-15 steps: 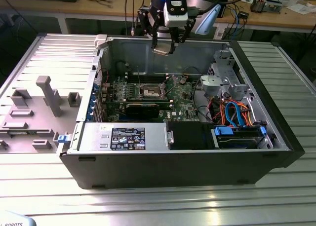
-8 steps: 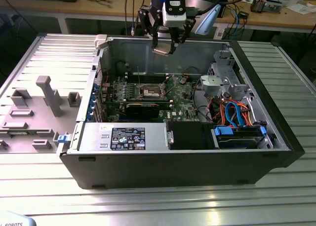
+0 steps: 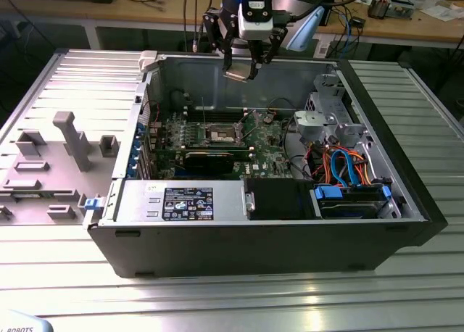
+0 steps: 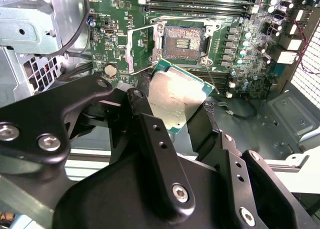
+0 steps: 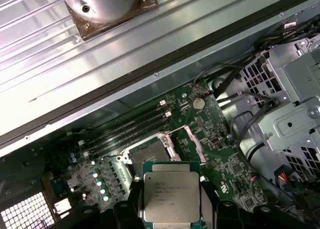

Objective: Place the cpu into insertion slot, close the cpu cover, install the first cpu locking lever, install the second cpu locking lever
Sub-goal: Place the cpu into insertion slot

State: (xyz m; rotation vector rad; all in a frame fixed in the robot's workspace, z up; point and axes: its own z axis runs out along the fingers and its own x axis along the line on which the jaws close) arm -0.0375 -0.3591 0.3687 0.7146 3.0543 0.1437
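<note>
My gripper (image 3: 243, 69) hangs above the open computer case, shut on the cpu (image 3: 236, 75), a flat square chip with a silver-grey top and green edge. In both wrist views the black fingers (image 4: 141, 109) clamp the cpu (image 4: 177, 101) (image 5: 171, 194) by two opposite sides. The insertion slot (image 3: 222, 135) (image 4: 182, 41) (image 5: 148, 154) lies well below on the green motherboard, its dark centre bare. The cpu cover (image 4: 136, 50) (image 5: 194, 141), a thin silver frame, stands swung open at one side of the slot.
The black case (image 3: 254, 238) lies on its side on a ribbed metal table. A silver drive cage (image 3: 326, 118) and orange and blue cables (image 3: 348, 169) fill the exterior view's right. A black card (image 3: 210, 160) sits in front of the slot. Grey fixtures (image 3: 69, 140) stand outside on the left.
</note>
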